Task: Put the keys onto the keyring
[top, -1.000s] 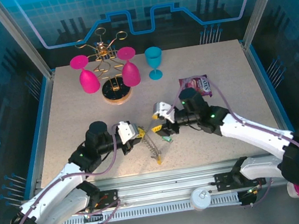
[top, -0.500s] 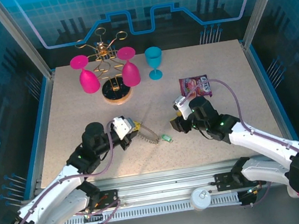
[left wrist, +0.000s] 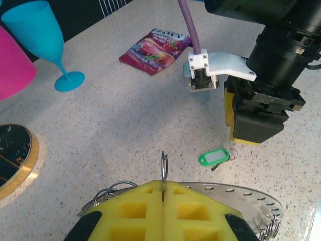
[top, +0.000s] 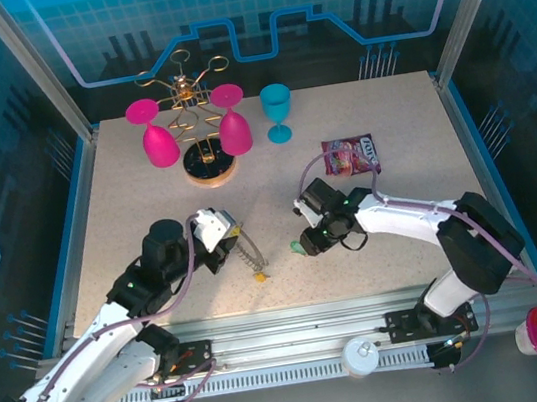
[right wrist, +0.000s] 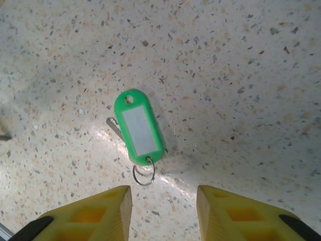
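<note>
Pinching keyring (top: pixel 247 255) w/ L gripper (left wrist: pixel 163 187); R gripper (right wrist: pixel 161 197) jaws apart above green key (right wrist: pixel 139 128).

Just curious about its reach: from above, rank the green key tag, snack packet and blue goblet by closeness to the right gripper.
1. Green key tag: on the table, right by the right gripper.
2. Snack packet: behind it, to the right.
3. Blue goblet: far back, centre.

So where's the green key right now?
The green key lies flat on the table just ahead of the open right gripper; in the top view it is front-centre, right of the keyring clamped by the left gripper.
</note>
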Robot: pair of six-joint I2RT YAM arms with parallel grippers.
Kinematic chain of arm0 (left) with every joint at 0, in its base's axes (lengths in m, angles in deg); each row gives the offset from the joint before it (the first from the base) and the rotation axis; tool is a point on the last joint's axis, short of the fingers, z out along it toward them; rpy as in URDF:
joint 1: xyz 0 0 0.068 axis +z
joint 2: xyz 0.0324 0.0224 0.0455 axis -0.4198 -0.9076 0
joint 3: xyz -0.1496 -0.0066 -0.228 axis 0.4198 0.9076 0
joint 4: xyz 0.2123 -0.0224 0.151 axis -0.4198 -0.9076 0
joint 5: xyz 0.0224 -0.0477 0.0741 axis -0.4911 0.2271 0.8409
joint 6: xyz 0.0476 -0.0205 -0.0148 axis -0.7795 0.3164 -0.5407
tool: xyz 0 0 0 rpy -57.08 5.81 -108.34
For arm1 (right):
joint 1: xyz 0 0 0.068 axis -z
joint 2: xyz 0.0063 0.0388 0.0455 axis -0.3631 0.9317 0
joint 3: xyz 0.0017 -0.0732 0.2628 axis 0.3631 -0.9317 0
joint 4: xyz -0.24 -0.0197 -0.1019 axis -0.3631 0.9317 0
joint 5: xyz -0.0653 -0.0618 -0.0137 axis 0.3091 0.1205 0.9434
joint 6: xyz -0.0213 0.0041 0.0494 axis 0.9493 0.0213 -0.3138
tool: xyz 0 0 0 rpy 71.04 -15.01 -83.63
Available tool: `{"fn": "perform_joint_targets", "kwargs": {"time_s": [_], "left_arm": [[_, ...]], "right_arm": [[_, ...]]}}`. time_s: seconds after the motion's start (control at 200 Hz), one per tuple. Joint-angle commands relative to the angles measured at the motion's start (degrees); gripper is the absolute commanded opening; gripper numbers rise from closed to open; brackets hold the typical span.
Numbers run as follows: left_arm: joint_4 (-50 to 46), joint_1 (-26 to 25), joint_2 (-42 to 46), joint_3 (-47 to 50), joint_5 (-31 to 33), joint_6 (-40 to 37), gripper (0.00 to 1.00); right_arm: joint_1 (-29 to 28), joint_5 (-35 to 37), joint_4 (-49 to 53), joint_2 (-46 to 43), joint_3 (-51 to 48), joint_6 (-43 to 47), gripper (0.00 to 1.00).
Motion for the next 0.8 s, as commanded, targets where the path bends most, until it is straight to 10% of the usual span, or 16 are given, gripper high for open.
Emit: {"fn": "perform_joint_targets", "kwargs": {"time_s": [0.0,0.795], "left_arm": [[-0.42,-0.13,0.61,-1.37,0.87,-0.15,0.0],[1.29,-0.16,-0.29,-0.68,-1.75,-0.42,0.0]], "right_arm": [[-0.2,-1.95,1.18,1.55,1.24,-7.02,0.38],[0.21,-8.25,-3.73,5.52,-1.91,-14.16,0.26]]}}
